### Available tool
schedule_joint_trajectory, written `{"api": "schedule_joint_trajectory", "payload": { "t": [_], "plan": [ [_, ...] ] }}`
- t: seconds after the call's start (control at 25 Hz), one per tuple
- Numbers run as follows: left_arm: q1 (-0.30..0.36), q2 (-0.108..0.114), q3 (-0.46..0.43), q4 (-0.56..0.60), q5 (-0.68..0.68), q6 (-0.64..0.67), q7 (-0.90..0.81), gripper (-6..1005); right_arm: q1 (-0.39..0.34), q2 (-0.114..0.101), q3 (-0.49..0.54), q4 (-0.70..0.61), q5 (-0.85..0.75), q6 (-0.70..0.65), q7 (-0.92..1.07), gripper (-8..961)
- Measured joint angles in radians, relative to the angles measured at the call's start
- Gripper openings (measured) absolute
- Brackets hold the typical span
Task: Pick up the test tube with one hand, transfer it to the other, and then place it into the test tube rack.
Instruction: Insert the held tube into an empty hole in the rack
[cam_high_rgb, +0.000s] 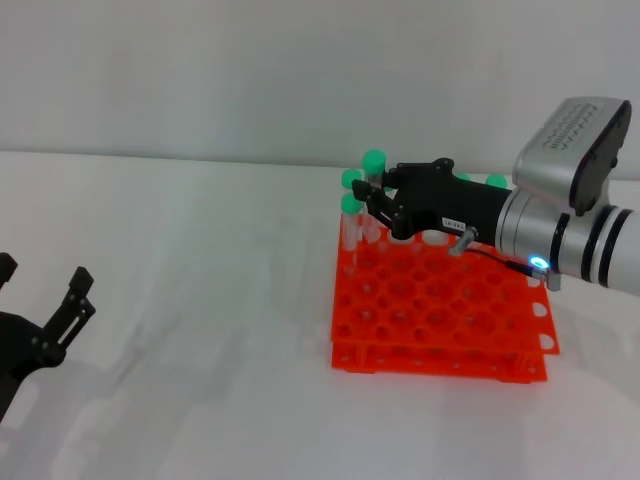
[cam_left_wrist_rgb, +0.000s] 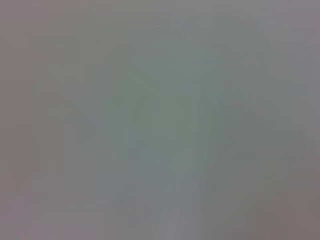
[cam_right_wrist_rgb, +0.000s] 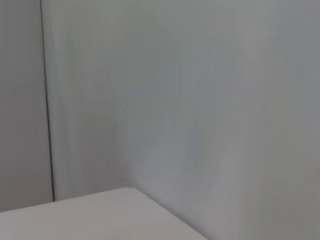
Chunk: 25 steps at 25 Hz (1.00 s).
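Observation:
In the head view my right gripper (cam_high_rgb: 381, 199), the one with the blue light on its wrist, reaches over the far left corner of the orange-red test tube rack (cam_high_rgb: 440, 315). It is shut on the test tube (cam_high_rgb: 374, 166), which stands upright with its green cap above the fingers and its lower end down at the rack's holes. My left gripper (cam_high_rgb: 42, 280) hangs open and empty low at the left edge, far from the rack. Neither wrist view shows a gripper or a tube.
Other green-capped tubes (cam_high_rgb: 350, 205) stand in the rack's two far rows, two beside the held one and more behind my right gripper. The rack sits on a white table (cam_high_rgb: 200, 300) against a pale wall. The right wrist view shows a table corner (cam_right_wrist_rgb: 125, 200).

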Motion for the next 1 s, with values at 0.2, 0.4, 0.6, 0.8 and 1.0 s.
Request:
{"api": "schedule_joint_trajectory", "payload": {
  "t": [0.2, 0.4, 0.6, 0.8, 1.0],
  "plan": [
    [-0.001, 0.000, 0.000, 0.001, -0.001, 0.000, -0.002, 895, 0.005, 0.000, -0.005, 0.001, 0.000, 0.018, 0.001, 199],
    [-0.001, 0.000, 0.000, -0.001, -0.003, 0.000, -0.003, 895, 0.006, 0.000, -0.006, 0.007, -0.001, 0.026, 0.002, 199],
    [-0.001, 0.000, 0.000, 0.001, -0.003, 0.000, -0.003, 895, 0.006, 0.002, -0.007, 0.010, -0.001, 0.049, 0.002, 199],
    [0.000, 0.002, 0.000, 0.003, -0.004, 0.000, -0.003, 894, 0.000, 0.006, -0.007, 0.012, -0.001, 0.055, 0.002, 199],
    [-0.003, 0.003, 0.000, 0.004, -0.005, 0.000, -0.003, 894, -0.003, 0.009, -0.018, 0.014, -0.001, 0.074, 0.002, 200]
  ]
}}
